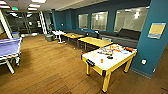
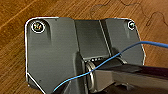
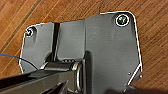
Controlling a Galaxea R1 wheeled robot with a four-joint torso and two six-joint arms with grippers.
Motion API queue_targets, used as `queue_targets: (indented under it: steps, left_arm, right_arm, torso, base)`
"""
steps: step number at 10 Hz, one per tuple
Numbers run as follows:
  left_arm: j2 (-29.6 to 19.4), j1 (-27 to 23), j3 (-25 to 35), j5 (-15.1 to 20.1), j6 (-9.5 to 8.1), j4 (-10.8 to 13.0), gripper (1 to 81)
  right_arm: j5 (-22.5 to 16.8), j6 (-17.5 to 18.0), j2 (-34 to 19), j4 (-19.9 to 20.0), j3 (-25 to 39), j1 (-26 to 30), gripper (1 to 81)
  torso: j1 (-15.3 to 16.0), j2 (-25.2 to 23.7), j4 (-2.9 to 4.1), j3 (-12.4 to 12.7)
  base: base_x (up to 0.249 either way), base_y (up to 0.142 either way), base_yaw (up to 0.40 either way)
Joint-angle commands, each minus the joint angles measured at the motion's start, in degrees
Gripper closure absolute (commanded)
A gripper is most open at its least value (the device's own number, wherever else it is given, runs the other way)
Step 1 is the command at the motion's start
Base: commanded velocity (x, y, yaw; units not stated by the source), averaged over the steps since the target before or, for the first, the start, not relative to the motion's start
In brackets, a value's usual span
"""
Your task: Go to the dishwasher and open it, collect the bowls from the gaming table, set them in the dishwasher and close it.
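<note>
The dishwasher and the bowls are out of view. In the head view I look across a lounge with a wooden floor. Both wrist views look straight down at the same wood floor past the robot's dark plate, with nothing held in sight. A thin blue cable crosses the left wrist view.
A yellow table with a white top carrying small colourful items stands ahead on the right, beside a teal pillar. A blue table-tennis table is at the left. Low yellow tables and a dark sofa line the far wall.
</note>
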Motion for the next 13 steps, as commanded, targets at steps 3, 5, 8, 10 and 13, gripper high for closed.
queue_targets:
  steps: [3,5,8,10,13]
  left_arm:
    - [0.0,-2.9,0.2,3.1,0.55,0.6,1.0]
    - [-0.1,-2.9,0.7,3.1,0.55,0.6,1.0]
    - [-0.2,-2.9,0.7,3.0,0.55,0.6,1.0]
    - [-0.2,-2.8,0.7,3.0,0.55,0.6,1.0]
    - [-0.2,-2.8,0.7,3.0,0.55,0.6,1.0]
  right_arm:
    - [-2.8,-0.2,0.0,-0.4,0.3,2.8,1.0]
    - [-2.9,-0.2,0.1,-0.4,0.3,2.8,1.0]
    - [-2.8,-0.2,0.0,-0.4,0.3,2.8,1.0]
    - [-2.9,-0.2,0.0,-0.4,0.3,2.8,1.0]
    - [-2.8,-0.2,0.0,-0.4,0.3,2.8,1.0]
  torso:
    - [0.0,0.0,0.0,0.0]
    - [0.0,0.0,0.0,0.0]
    - [0.0,0.0,0.0,0.0]
    - [0.0,0.0,0.0,0.0]
    - [0.0,0.0,0.0,0.0]
  base:
    - [0.0,0.0,-0.247]
    - [0.0,0.0,-0.055]
    - [0.0,0.0,0.0]
    - [0.0,0.0,0.0]
    - [0.0,0.0,0.0]
